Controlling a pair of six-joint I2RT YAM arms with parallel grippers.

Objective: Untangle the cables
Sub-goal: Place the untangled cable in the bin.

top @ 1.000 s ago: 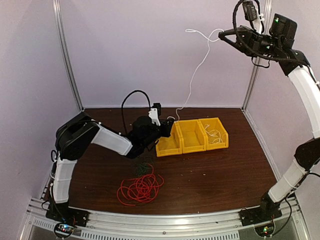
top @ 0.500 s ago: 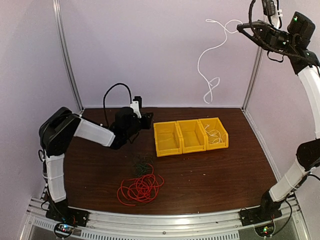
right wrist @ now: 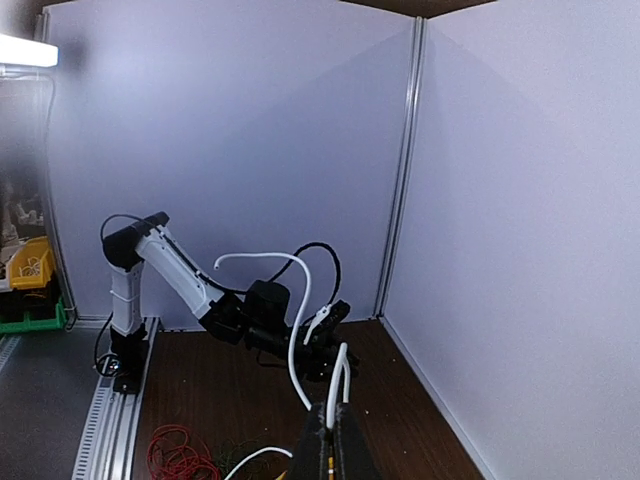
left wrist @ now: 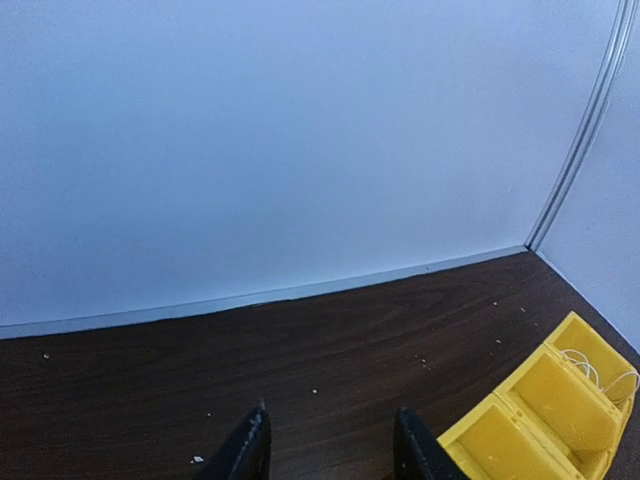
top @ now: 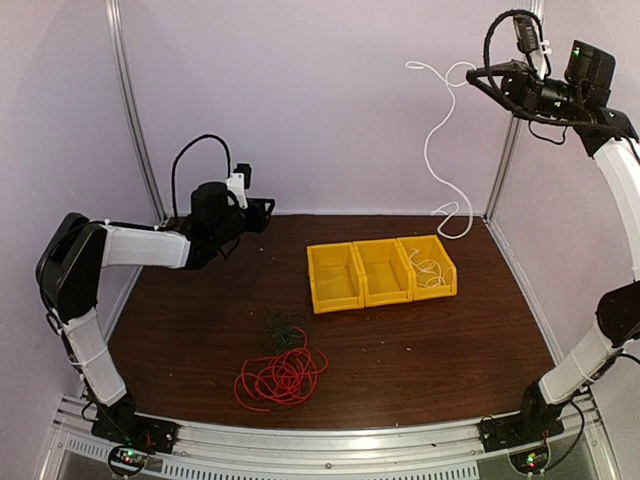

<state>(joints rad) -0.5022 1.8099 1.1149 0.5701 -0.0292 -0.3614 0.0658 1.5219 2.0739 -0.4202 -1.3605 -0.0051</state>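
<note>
While high aloft, right tool (right wrist: pixel 333 430) tight on white cable (top: pixel 427 150); left tool (left wrist: pixel 330 445) apart.

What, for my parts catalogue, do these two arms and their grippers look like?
Both the left arm and the right arm have white link shells between black joints, with a black wiring loop above each wrist. The left gripper and right gripper have slim black fingers.

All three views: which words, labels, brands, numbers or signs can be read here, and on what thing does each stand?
None: there is no readable text in any view.
The yellow bins, the red cable and the white cable carry no print.
The base lights are only glowing dots, not characters.
</note>
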